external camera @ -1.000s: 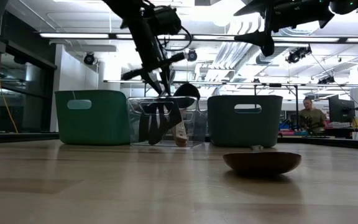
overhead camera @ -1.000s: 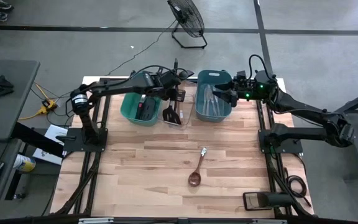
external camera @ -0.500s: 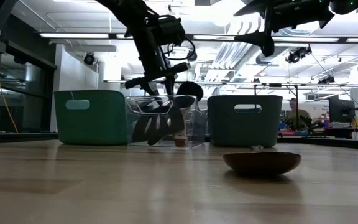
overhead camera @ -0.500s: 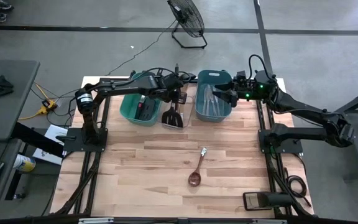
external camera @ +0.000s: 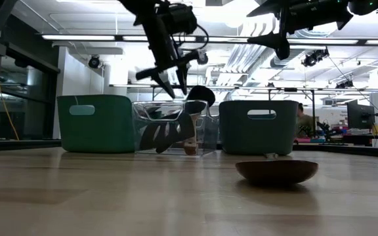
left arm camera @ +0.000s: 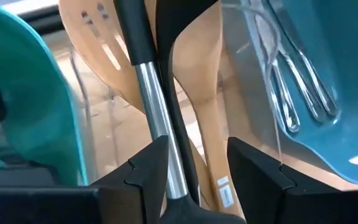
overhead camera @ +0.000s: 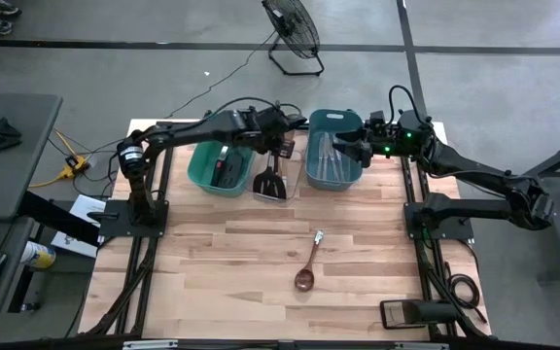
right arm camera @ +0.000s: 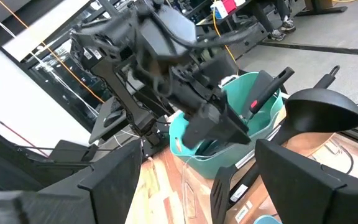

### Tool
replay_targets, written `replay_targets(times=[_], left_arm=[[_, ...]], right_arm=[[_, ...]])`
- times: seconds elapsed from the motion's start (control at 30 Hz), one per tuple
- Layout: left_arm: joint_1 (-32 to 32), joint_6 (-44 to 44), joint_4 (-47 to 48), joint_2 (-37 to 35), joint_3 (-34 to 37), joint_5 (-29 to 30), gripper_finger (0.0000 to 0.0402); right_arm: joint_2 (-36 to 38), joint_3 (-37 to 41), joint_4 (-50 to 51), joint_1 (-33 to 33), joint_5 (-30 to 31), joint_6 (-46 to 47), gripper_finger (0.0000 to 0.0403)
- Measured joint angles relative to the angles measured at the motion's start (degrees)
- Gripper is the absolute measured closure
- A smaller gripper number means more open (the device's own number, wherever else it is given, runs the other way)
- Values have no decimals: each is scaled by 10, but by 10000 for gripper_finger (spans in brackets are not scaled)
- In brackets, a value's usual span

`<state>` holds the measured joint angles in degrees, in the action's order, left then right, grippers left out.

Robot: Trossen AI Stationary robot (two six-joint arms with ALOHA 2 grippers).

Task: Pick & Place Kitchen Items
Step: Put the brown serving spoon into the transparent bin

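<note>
1. Fingers of the left tool point(external camera: 172, 84) stand apart with nothing clamped between them, above the clear rectangular plastic bin point(overhead camera: 272, 167) at the far side of the bench point(overhead camera: 241, 262).
2. Its wrist view looks down between the two dark fingers point(left arm camera: 143, 172) onto a black utensil with a silver metal shaft point(left arm camera: 156, 118) and a slotted wooden spatula point(left arm camera: 107, 53), both inside the clear bin.
3. The low view shows a black slotted spatula point(external camera: 164, 133) leaning in that bin.
4. The green bin point(overhead camera: 217, 167) sits just beside it on one side; the blue bin point(overhead camera: 332, 148) holding slim silver cutlery point(overhead camera: 329, 160) sits on the other.
5. The right tool point(overhead camera: 350, 148) hovers over the blue bin, fingers wide apart and empty.
6. A wooden spoon point(overhead camera: 308, 264) lies alone mid-bench, well apart from the bins.
</note>
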<state>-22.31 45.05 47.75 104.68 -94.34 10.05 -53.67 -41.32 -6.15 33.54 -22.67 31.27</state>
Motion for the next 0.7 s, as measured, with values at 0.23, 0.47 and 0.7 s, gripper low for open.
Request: replay_targets(times=[0.23, 0.47, 0.7], left_arm=[[20, -57, 15, -15, -46, 17, 238], [53, -112, -1, -45, -44, 50, 238], [84, -177, -55, -70, -44, 62, 238]], right_arm=[[0, 0, 0, 0, -14, 0, 97], [0, 0, 1, 0, -34, -35, 97], [0, 0, 8, 0, -64, -62, 97]])
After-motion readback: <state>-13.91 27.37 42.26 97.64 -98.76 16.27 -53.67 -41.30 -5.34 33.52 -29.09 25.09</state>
